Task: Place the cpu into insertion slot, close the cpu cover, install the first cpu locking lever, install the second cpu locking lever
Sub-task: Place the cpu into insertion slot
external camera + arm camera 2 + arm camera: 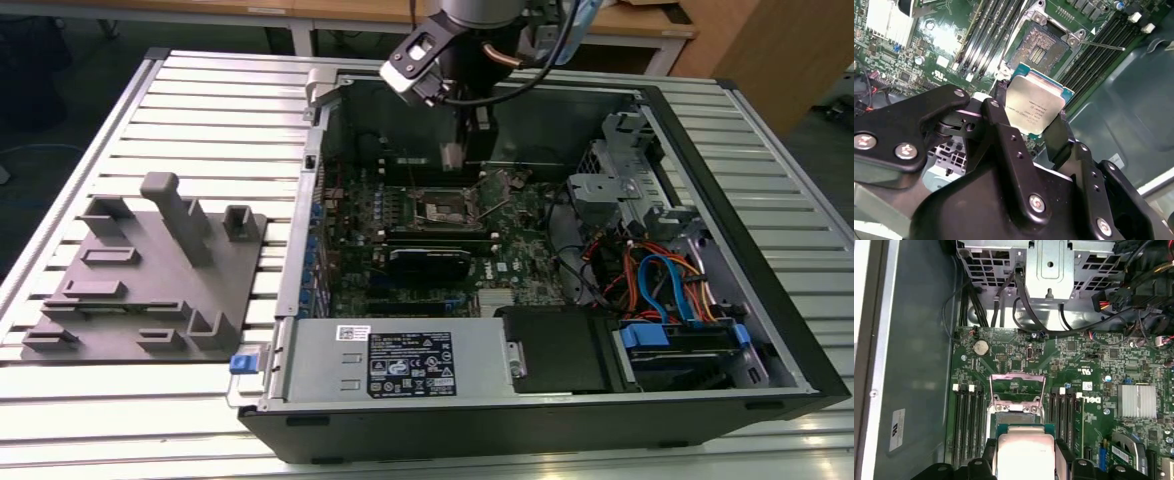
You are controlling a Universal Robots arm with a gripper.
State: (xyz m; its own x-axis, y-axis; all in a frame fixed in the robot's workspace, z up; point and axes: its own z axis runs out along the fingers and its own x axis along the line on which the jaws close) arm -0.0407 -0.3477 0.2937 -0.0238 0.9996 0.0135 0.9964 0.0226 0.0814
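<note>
Small dark print covers the dull metal top of the cpu (1036,107), too fine to make out. A black-and-white label (407,365) sits on the grey box at the near edge of the computer case (787,330), well apart from the insertion slot (1040,46). A pale sticker (897,430) is on the bare case wall to one side of the slot. In the exterior view the arm (461,50) reaches steeply down into the open case, its wrist over the far side of the slot. The jaws are pinching the cpu by two opposite edges, one black finger (999,102) on each side. The chip hangs near the insertion slot and is not seated, so the contact field lies bare. The cpu cover (1017,376) stands raised at the slot's edge. A thin metal lever (1104,46) juts out just beside the slot. The case rests on a slatted metal surface (200,90).
</note>
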